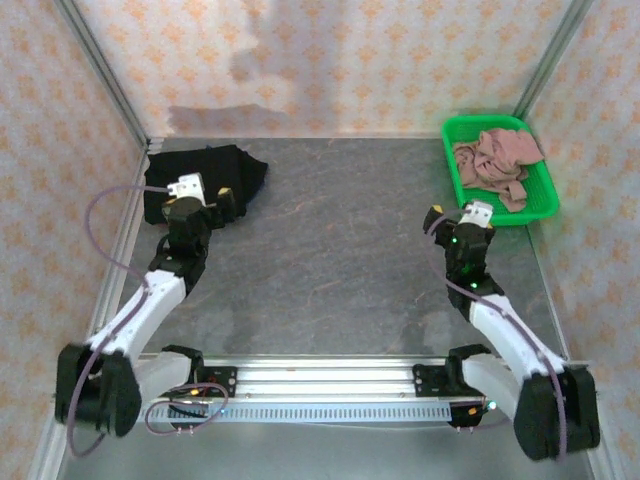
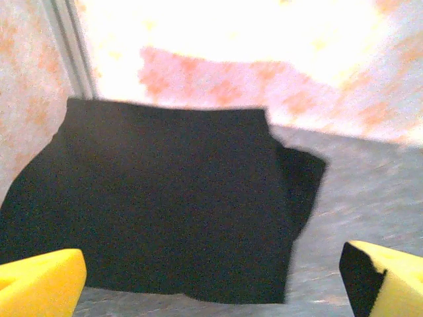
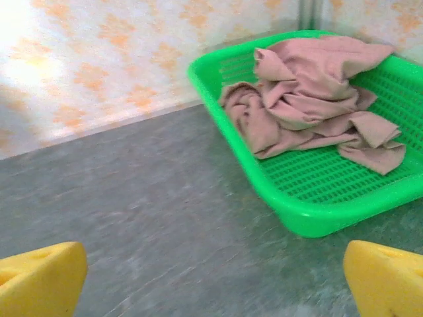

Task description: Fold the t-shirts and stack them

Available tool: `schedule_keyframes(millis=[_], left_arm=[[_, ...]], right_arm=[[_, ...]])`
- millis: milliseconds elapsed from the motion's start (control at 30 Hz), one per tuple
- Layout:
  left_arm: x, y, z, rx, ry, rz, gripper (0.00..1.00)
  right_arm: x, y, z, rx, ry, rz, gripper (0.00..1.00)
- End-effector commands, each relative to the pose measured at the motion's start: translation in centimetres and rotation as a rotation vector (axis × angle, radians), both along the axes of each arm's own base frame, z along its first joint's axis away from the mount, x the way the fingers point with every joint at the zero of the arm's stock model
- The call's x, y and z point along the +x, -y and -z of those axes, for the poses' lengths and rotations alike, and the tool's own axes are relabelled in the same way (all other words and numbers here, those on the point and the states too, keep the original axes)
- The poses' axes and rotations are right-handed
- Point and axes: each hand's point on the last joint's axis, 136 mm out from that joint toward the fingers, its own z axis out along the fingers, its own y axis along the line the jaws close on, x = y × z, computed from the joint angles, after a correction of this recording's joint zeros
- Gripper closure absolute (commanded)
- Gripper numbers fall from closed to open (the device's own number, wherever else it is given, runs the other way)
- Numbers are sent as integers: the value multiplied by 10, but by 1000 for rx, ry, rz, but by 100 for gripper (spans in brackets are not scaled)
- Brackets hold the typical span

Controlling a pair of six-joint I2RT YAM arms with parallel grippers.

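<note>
While the black shirt (image 2: 172, 198) lies folded, the pink shirt (image 3: 310, 99) sits crumpled.

Grey table (image 1: 330, 270), black t-shirt (image 1: 215, 165) far-left corner, green basket (image 1: 453, 165) far-right corner

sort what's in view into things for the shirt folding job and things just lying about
For the job:
black t-shirt, at the table's far left
pink t-shirt, crumpled in the basket

Just lying about:
green basket, far right
table
</note>
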Motion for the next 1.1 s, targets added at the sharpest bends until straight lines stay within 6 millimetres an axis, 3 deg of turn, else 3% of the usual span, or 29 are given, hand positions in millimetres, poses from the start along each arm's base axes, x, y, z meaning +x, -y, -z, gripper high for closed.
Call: schedule_keyframes(millis=[0, 100, 233, 333, 433, 567, 667, 800, 867, 1067], left_arm=[[-38, 14, 2, -150, -125, -3, 0], [-53, 40, -13, -239, -195, 78, 0], [-65, 56, -22, -217, -337, 98, 0], [-63, 68, -31, -203, -412, 115, 0], [-53, 89, -48, -190, -424, 171, 0], [-31, 125, -68, -172, -417, 286, 0], [-14, 150, -83, -152, -404, 358, 0], [1, 177, -101, -185, -370, 461, 0], [1, 185, -107, -188, -358, 505, 0], [-15, 172, -98, -140, -403, 496, 0]], right_arm=[[-37, -6, 14, 85, -195, -27, 1], [-52, -23, -1, 196, -274, -90, 0], [-59, -46, -14, 328, -405, -156, 1], [-52, -59, -20, 368, -519, -183, 1], [-34, -52, -35, 399, -589, -138, 0], [11, -19, -59, 507, -598, -42, 2], [51, 14, -63, 563, -591, 48, 5], [107, 53, -39, 720, -578, 142, 11], [127, 76, -28, 700, -566, 204, 11], [169, 123, 13, 558, -626, 302, 14]])
